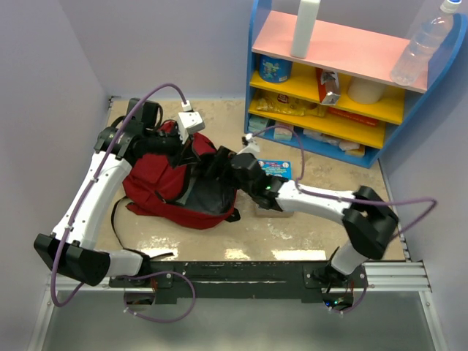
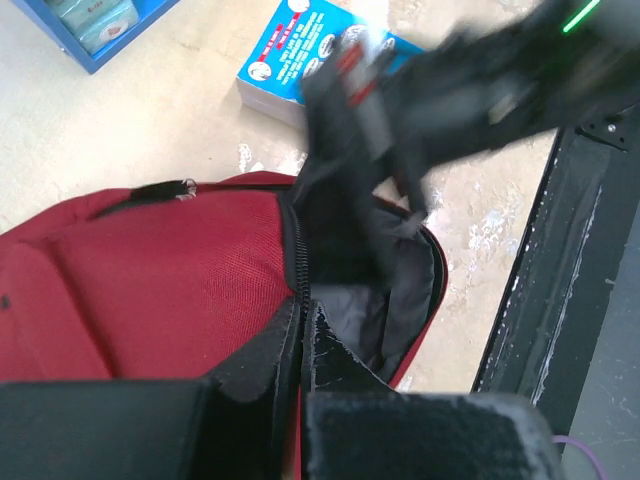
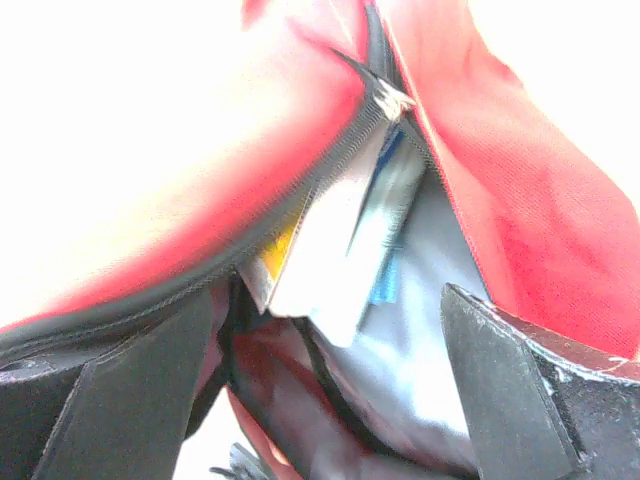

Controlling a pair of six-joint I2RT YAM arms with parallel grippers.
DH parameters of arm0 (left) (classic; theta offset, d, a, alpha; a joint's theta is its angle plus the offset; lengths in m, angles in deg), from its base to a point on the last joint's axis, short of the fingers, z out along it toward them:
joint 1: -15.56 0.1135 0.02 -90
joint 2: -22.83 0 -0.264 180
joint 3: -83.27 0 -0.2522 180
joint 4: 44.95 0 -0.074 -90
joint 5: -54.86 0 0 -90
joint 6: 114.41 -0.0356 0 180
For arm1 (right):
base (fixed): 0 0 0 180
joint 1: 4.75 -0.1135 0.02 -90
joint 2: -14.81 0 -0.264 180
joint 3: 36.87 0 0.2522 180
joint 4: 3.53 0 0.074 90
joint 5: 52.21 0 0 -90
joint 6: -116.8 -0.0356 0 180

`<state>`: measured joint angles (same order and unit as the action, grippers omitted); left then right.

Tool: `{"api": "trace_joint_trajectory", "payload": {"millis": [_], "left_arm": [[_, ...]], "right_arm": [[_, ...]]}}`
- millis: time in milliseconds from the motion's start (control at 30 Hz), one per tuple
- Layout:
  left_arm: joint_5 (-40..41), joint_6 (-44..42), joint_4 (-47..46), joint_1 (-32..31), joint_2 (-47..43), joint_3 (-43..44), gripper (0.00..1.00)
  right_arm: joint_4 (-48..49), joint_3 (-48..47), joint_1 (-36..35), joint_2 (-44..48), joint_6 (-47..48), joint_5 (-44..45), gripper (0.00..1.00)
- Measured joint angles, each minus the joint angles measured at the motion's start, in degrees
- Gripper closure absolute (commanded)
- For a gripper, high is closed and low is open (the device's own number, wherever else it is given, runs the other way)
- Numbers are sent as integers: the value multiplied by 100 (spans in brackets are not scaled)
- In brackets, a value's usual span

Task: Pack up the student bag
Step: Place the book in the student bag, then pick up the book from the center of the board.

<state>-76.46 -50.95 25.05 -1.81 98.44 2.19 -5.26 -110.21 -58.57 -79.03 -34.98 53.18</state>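
The left gripper [image 2: 303,318] is clenched on the zipper edge of the dark red student bag [image 1: 164,186], which lies on the table [image 1: 307,234] left of centre — the right gripper [image 3: 333,300] is spread apart at its mouth, books [image 3: 345,245] visible inside.

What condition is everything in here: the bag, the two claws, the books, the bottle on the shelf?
Dark red fabric backpack: lying on the table, main zip open.
Left gripper: shut on the backpack's zip edge.
Right gripper: open, at the backpack's mouth.
White, blue and yellow flat items: inside the backpack.
Blue-covered book: closed, flat on the table.
Clear plastic bottle: upright, capped, on the shelf.
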Motion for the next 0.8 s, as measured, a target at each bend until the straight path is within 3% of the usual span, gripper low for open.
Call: {"api": "trace_joint_trajectory", "payload": {"millis": [200,400,567,733,800], "left_arm": [[-20,2,-46,0,-11,-70,100],[-28,2,-101,0,-22,-94,100],[-70,48,-157,0,-31,-166,100],[-72,57,-188,0,-31,-166,100],[-72,66,-190,0,-31,-166,100]], "right_arm": [[-920,822,391,1956,553,302,1],[-2173,1325,1005,3346,852,922,1],[-2806,1744,1659,3565,1141,1099,1],[-3108,1867,1722,3117,1493,1217,1],[-3058,1862,1718,2935,1637,1207,22]]}}
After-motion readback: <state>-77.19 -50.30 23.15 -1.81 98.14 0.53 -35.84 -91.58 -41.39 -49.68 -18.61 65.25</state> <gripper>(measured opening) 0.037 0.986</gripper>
